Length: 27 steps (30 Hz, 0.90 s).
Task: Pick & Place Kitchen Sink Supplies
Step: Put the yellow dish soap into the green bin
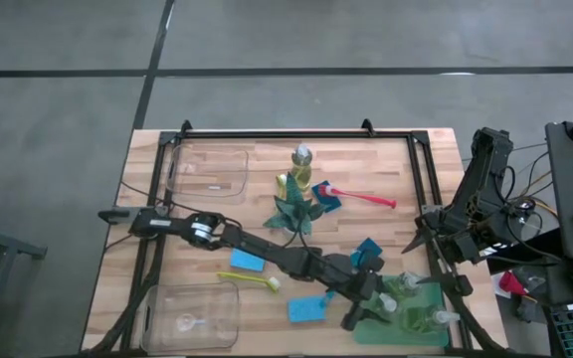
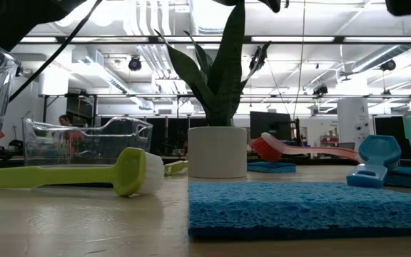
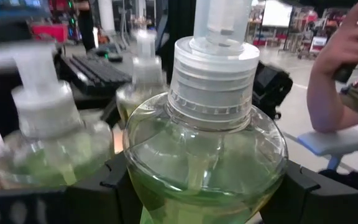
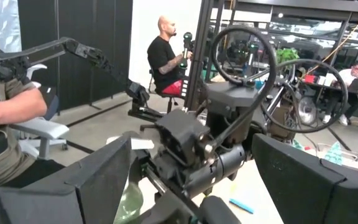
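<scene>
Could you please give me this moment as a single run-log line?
left gripper: shut on pump bottle, over green tray | right gripper: open, parked at table's right edge | pump bottle by plant: not yet moved

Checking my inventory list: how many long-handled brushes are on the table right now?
3. A yellow-green brush lies beside a blue sponge, a red-pink brush lies right of the potted plant, and a blue brush lies beside the left arm; that arm may hide more.
</scene>
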Available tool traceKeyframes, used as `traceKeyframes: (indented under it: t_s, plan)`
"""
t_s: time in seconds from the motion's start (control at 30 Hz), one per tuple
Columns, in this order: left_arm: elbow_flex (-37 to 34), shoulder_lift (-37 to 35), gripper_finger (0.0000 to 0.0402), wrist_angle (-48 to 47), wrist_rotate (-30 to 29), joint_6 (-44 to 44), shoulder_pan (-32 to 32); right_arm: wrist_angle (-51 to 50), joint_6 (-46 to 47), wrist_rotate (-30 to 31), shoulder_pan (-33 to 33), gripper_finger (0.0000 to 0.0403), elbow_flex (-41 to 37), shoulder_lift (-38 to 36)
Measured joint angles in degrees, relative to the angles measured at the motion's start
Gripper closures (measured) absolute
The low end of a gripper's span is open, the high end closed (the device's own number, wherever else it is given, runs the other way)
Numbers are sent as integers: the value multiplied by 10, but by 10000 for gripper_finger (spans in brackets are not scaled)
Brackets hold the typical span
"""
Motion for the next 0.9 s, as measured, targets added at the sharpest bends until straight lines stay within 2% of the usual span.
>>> traceKeyframes:
  t_s: [0.9]
  plan:
    - [-21,2,164,-20,-10,-15,1,0,2,0,0,76,-2,0]
